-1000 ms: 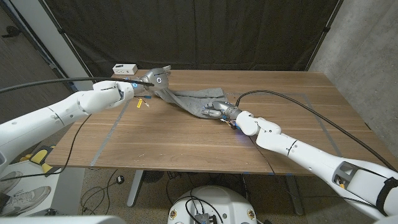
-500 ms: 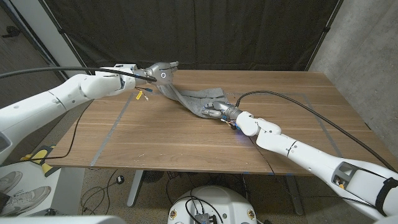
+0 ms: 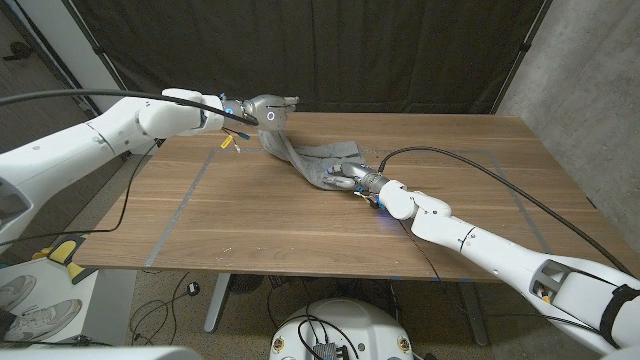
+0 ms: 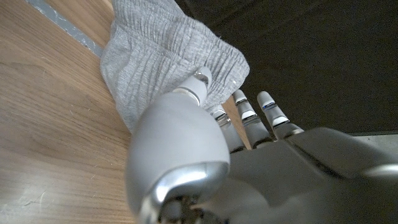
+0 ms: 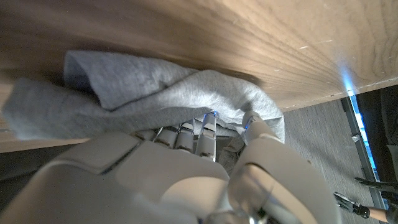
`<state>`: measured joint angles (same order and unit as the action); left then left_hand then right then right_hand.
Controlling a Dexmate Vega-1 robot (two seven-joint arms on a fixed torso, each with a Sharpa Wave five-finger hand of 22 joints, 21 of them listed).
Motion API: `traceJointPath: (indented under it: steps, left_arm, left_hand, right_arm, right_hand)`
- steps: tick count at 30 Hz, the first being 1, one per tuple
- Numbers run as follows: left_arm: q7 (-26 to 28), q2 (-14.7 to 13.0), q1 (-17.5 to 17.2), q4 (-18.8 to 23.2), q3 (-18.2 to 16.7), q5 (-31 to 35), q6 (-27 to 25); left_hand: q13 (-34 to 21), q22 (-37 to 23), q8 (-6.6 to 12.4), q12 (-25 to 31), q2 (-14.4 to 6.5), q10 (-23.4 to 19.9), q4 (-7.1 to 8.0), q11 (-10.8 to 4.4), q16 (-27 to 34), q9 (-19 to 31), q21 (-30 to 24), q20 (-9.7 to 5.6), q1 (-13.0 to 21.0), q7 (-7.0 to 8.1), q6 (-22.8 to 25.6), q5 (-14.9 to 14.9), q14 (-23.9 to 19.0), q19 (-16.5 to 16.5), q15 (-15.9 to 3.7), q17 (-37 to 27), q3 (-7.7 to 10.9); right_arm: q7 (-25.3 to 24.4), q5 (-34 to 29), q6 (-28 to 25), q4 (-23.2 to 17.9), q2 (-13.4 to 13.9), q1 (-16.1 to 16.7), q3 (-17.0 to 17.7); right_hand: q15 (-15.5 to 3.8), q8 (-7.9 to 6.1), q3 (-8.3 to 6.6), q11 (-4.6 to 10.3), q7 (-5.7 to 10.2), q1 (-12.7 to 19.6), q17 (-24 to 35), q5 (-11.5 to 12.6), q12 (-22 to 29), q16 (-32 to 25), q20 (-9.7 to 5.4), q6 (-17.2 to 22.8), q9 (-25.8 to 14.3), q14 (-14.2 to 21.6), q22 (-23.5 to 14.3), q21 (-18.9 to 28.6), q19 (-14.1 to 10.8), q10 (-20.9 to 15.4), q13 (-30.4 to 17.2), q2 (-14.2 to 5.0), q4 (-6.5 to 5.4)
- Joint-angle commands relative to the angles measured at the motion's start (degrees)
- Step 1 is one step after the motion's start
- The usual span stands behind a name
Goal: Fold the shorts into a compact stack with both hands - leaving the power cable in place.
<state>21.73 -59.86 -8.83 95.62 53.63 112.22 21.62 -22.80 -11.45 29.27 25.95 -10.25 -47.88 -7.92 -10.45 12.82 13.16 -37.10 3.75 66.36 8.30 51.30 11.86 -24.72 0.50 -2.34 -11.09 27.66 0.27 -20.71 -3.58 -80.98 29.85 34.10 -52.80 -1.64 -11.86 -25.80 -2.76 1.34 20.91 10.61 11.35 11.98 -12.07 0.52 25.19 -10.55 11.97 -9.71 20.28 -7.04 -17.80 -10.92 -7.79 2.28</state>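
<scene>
The grey shorts [image 3: 302, 160] stretch as a twisted band across the back middle of the wooden table [image 3: 300, 235]. My left hand [image 3: 262, 112] grips one end and holds it lifted near the far edge. In the left wrist view the ribbed cloth [image 4: 168, 56] bunches over that hand's [image 4: 205, 155] fingers. My right hand [image 3: 350, 178] holds the other end down on the table, and the right wrist view shows cloth [image 5: 155, 93] gathered under its [image 5: 186, 168] fingers. The black power cable [image 3: 440, 150] arcs from beside the right hand toward the table's right edge.
A small yellow and white tag [image 3: 228, 142] dangles from my left wrist. Grey tape lines [image 3: 185, 205] mark the wood on the left, and another tape line [image 3: 520, 210] marks the right. A dark curtain hangs behind the table.
My left hand has moved farther back and a little to the right, lifting its end of the shorts. The right hand has stayed where it was.
</scene>
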Motion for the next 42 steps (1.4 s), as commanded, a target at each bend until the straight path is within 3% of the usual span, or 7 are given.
traceJointPath:
  steps: [1, 19, 42]
  left_arm:
    - [4.56, 3.56, 8.87, -2.63, 6.3, 3.99, 3.94]
    - [10.34, 8.73, 17.51, -5.64, 14.66, 5.9, 4.63]
    - [16.06, 14.62, 22.48, -10.28, 22.56, 4.57, 2.92]
  left_hand:
    - [-0.15, -0.18, 0.4, -0.11, -0.13, -0.32, 0.16, -0.4, 0.37, 0.19, -0.43, 0.05, -0.03, 0.26, 0.05, -0.24, -0.58, 0.02, -10.33, -0.15, 0.37]
    - [-0.5, -0.13, 0.67, -0.44, -0.13, -0.25, 0.11, -0.36, 0.46, 0.14, -0.64, -0.01, 0.04, 0.4, 0.13, -0.39, -0.6, 0.0, -10.44, -0.29, 0.45]
    - [-0.92, -0.09, 0.93, -0.76, -0.11, -0.33, 0.04, -0.48, 0.61, 0.06, -0.93, -0.15, 0.13, 0.39, 0.07, -0.56, -0.66, -0.01, -10.57, -0.48, 0.4]
  right_arm:
    - [-1.02, 0.68, 2.97, 3.29, -1.3, -0.71, -0.31]
    - [-2.6, 1.07, 5.14, 4.26, -0.96, -0.15, 0.18]
    - [-3.57, 1.04, 5.59, 2.21, 0.19, 1.43, 1.27]
  right_hand:
    - [0.19, 0.05, -0.14, -0.06, 0.13, 0.04, 0.21, -0.26, 0.05, 0.16, 1.17, 0.37, -0.11, 0.17, -0.17, 0.17, -1.51, -0.32, -0.04, -0.48, 0.39]
    - [0.21, 0.27, -0.18, 0.12, 0.06, 0.22, 0.22, -0.3, -0.06, 0.22, 1.25, 0.5, -0.12, 0.16, -0.19, -0.32, -1.58, -0.51, -0.05, -0.49, 0.83]
    - [0.21, 0.5, -0.25, -0.04, 0.09, 0.19, 0.22, -0.31, -0.22, 0.31, 1.26, 0.59, -0.14, 0.24, -0.2, -0.9, -1.82, -0.66, -0.07, -0.4, 1.2]
